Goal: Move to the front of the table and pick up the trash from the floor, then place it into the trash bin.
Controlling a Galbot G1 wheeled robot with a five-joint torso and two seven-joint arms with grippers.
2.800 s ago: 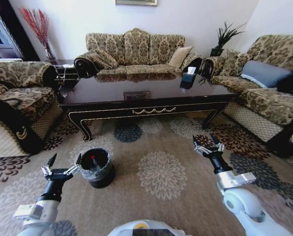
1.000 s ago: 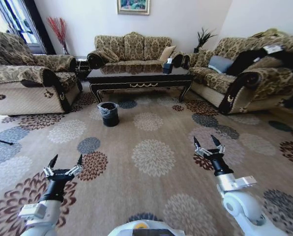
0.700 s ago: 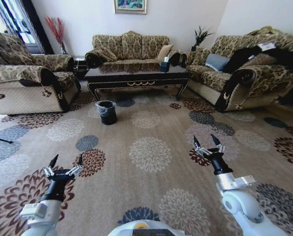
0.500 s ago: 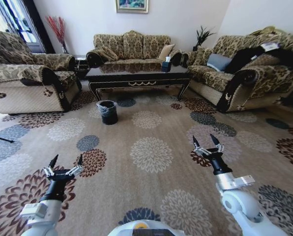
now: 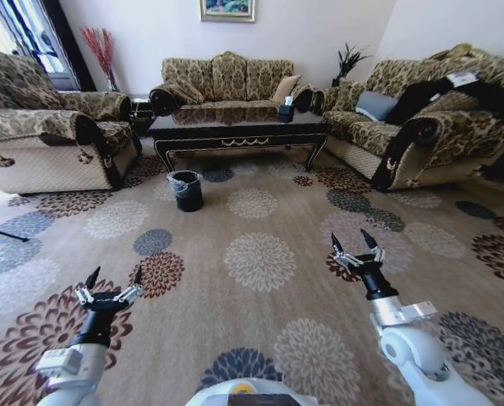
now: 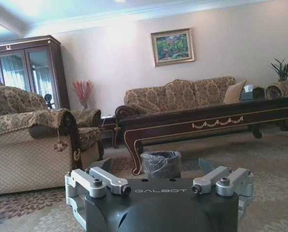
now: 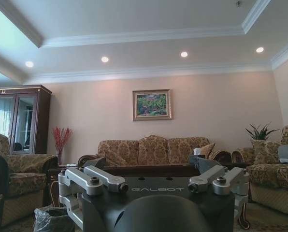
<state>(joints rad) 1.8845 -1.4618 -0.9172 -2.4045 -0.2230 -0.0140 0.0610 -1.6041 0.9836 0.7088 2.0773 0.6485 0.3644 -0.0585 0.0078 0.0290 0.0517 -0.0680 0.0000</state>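
I count one bin (image 5: 186, 189), one table (image 5: 239, 131), two grippers. Bin stands on carpet (image 5: 260, 254) just before table's left end: round, black, grey bag over rim. Left gripper (image 5: 111, 286) and right gripper (image 5: 353, 249) held low, forward, fingers spread, empty. Table dark, glossy.

Patterned sofas (image 5: 222, 78) line pale walls, and a framed painting (image 5: 229, 9) hangs above the middle one. Recessed ceiling lights (image 7: 183, 54) glow; a dark glass-fronted cabinet (image 6: 27, 70) stands beside red dried stems (image 5: 99, 49).

Tan floor (image 5: 260, 220) with cream, brown and blue-grey flower medallions; dark glossy table (image 5: 235, 127); black trash bin (image 5: 186, 191).
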